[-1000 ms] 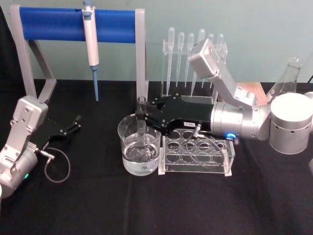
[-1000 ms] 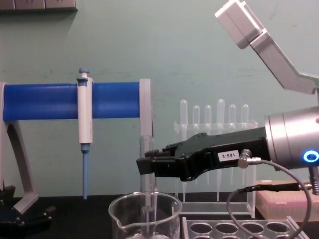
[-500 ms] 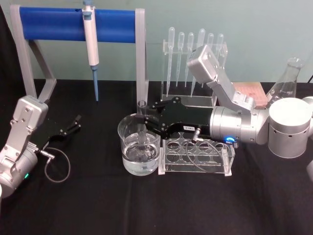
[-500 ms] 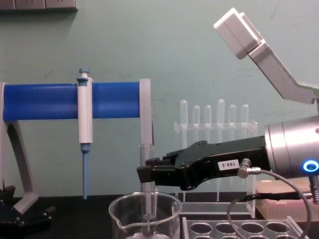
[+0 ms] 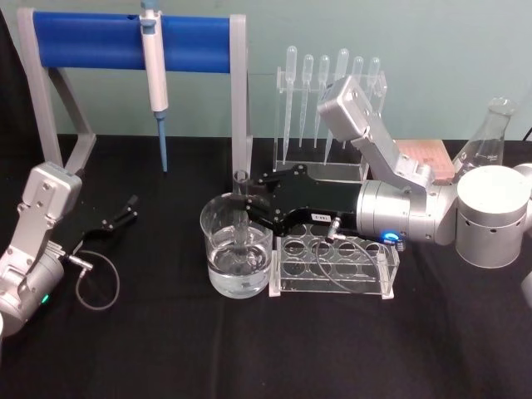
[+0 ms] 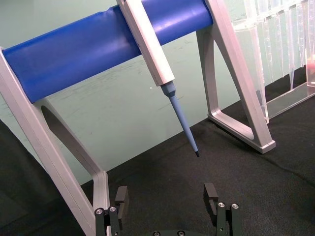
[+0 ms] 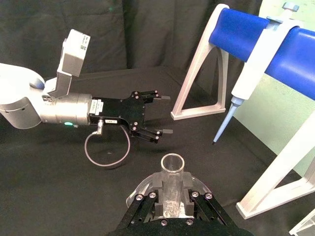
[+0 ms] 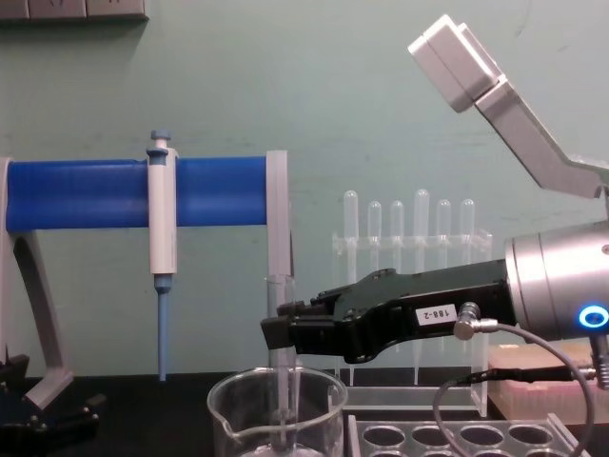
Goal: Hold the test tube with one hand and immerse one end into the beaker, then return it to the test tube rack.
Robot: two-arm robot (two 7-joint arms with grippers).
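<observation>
The test tube [image 5: 241, 189] stands upright with its lower end down inside the beaker [image 5: 218, 264], which holds clear water. My right gripper [image 5: 243, 205] is shut on the test tube just above the beaker's rim. From the side, the test tube [image 8: 282, 379] drops from the right gripper [image 8: 276, 328] into the beaker [image 8: 238, 411]. In the right wrist view the open rim of the test tube [image 7: 172, 164] sits between the black fingers [image 7: 150, 205]. My left gripper [image 5: 129, 209] rests open at the left of the table, holding nothing; its fingers [image 6: 120, 196] stand wide apart.
A clear rack [image 5: 337, 268] with round holes sits right beside the beaker. Behind it stands a holder with several plastic pipettes [image 5: 332, 75]. A blue-bar stand [image 5: 100, 40] carries a white pipettor [image 5: 154, 66]. A glass flask [image 5: 489, 133] and a pink box [image 5: 424, 156] are at the back right.
Over the last second my right gripper has sunk a little with the test tube, pushing its end deeper into the beaker. The left arm has stayed still.
</observation>
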